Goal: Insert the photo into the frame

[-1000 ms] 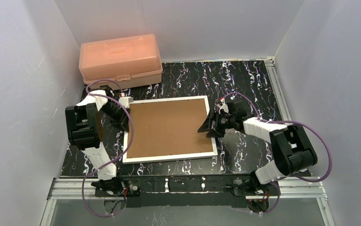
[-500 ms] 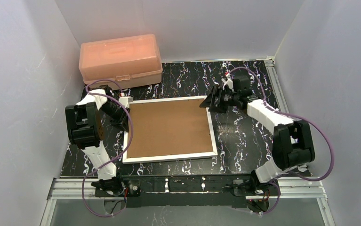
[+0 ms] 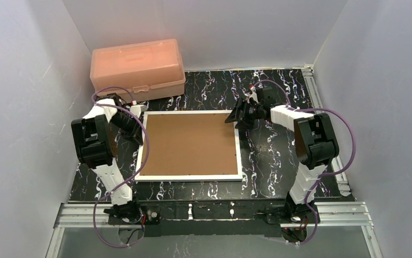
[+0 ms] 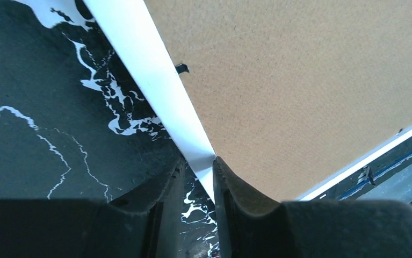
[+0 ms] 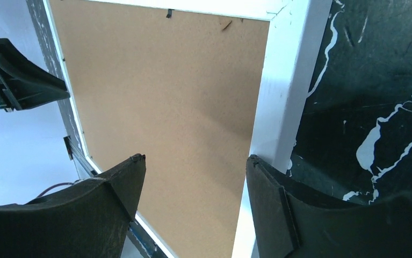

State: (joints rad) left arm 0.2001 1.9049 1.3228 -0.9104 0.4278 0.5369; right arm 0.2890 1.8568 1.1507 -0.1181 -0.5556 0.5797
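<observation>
The thin white frame (image 3: 187, 176) lies flat mid-table with the brown backing board (image 3: 187, 142) filling it. The photo is hidden. My left gripper (image 3: 137, 119) is shut on the frame's left rail near its middle. In the left wrist view the white rail (image 4: 150, 70) runs between my fingers (image 4: 201, 166), beside the board (image 4: 300, 80). My right gripper (image 3: 237, 117) is open at the frame's far right corner. In the right wrist view it (image 5: 195, 161) straddles the right rail (image 5: 287, 80) and the board (image 5: 160, 91), holding nothing.
A salmon-pink plastic box (image 3: 137, 67) stands at the back left, just behind the left gripper. White walls close in the left, back and right sides. Black marbled table (image 3: 279, 156) lies right of the frame. A metal rail (image 3: 322, 113) runs along the right edge.
The right gripper moved from the frame's right edge to its far right corner. The frame turned from tilted to square with the table and shifted slightly left. The left gripper kept its hold.
</observation>
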